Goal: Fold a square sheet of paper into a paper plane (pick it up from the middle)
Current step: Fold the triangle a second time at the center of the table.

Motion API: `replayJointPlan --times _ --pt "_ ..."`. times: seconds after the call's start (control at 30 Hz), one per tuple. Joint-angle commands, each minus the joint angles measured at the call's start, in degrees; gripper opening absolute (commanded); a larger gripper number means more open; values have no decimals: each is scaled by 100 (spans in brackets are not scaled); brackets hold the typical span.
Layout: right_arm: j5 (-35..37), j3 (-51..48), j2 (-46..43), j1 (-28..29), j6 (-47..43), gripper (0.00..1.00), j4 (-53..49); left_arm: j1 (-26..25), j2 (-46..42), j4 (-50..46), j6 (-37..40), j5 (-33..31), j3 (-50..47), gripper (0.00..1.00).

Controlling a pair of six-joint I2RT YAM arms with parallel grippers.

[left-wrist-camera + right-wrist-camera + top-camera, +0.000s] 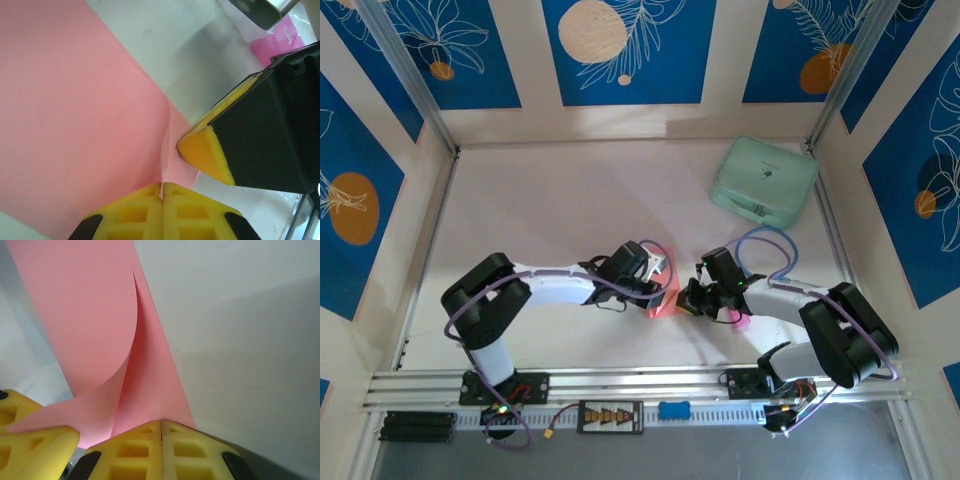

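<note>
The left pincer (162, 187) has its yellow pads pressed together at the bottom of its wrist view. A raised crease of the salmon-pink sheet of paper (75, 110) runs straight into the seam between them, so it pinches the sheet there. The right pincer (161, 424) is likewise pressed together at the bottom of its own view, with a narrow folded strip of the sheet ending at its tips. A curled flap lies over the other arm's yellow pad at the lower left.

From above, the two pincers meet tip to tip just below the middle of the frame, with the sheet caught between them. It is partly folded, with one part standing up off the white bench (550, 200). A small bright-pink box (740, 318) sits just beside the right wrist. A mint-green case (763, 180) rests well apart in the upper right, near the back wall.
</note>
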Motion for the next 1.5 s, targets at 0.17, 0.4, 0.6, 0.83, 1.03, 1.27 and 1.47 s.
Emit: replayJointPlan --times 0.17,0.4,0.6,0.83,1.03,1.27,1.47 --pt "140 59 116 -38 -131 0 -307 74 31 -293 227 228 222 1" --pt "-11 224 -54 41 -144 0 -154 85 109 158 -69 330 81 0" --pt "-142 176 -17 151 75 0 208 79 106 283 -146 376 28 0" --pt "-274 69 147 207 302 0 679 90 112 264 -163 360 30 0" --pt "-174 37 372 243 409 0 681 81 118 272 -175 358 45 0" --pt "110 -81 501 195 251 0 299 115 68 247 -178 262 -7 0" --pt "104 -50 434 96 72 0 96 230 55 344 -187 202 -135 0"
